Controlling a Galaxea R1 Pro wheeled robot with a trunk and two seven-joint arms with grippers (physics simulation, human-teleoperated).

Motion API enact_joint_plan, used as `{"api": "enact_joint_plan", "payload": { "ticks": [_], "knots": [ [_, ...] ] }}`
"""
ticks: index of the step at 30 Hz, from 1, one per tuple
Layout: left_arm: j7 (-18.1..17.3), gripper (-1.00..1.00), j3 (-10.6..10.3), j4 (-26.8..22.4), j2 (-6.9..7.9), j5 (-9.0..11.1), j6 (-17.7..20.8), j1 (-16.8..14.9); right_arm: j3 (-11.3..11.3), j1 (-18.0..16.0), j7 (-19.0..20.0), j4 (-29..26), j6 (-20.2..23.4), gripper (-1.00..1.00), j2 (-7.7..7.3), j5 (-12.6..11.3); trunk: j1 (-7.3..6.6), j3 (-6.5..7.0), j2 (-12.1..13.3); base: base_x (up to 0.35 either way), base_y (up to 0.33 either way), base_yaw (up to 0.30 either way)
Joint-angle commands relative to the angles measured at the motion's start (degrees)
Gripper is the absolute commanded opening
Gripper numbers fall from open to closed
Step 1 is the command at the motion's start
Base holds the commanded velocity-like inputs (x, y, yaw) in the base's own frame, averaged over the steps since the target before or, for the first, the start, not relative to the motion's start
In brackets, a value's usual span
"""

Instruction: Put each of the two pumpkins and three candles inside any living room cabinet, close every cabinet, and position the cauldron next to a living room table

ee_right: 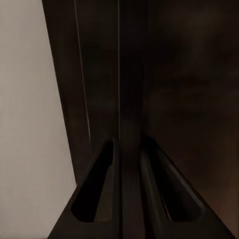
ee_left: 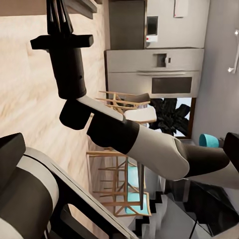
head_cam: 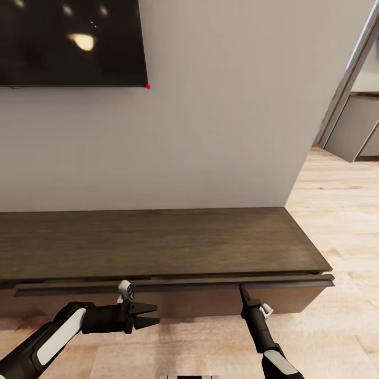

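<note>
At cabinet (head_cam: 158,242) edge — slim right gripper (head_cam: 243,289).

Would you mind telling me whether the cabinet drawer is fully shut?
No: the drawer sticks out slightly under the cabinet top; right hand at its edge.

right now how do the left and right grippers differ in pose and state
The left gripper points sideways, jaws open, hanging free below the cabinet. The right gripper points up at the slightly protruding drawer front, its fingers close together at its top edge. Both are black two-finger grippers.
</note>
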Motion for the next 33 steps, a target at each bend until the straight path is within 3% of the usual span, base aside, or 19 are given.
{"api": "enact_joint_plan", "payload": {
  "ticks": [1,21,33],
  "knots": [
    [-0.1,1.0,-0.2,0.0,0.03,0.2,0.2,-0.1,0.4,-0.1,0.5,-0.1,0.6,-1.0,0.0,-0.7,-0.02,-0.03,0.0,-0.001,0.0,0.0],
    [0.0,1.0,-0.1,0.0,0.04,0.2,0.2,-0.1,0.4,-0.1,0.5,-0.1,0.6,-1.0,-0.09,-0.7,-0.02,-0.03,0.0,-0.003,0.0,0.0],
    [0.0,1.0,-0.1,0.0,0.09,0.2,0.2,-0.1,0.4,-0.1,0.6,-0.1,0.6,-1.0,-0.09,-0.7,-0.02,-0.03,0.0,-0.183,0.0,0.0]
  ]
}}
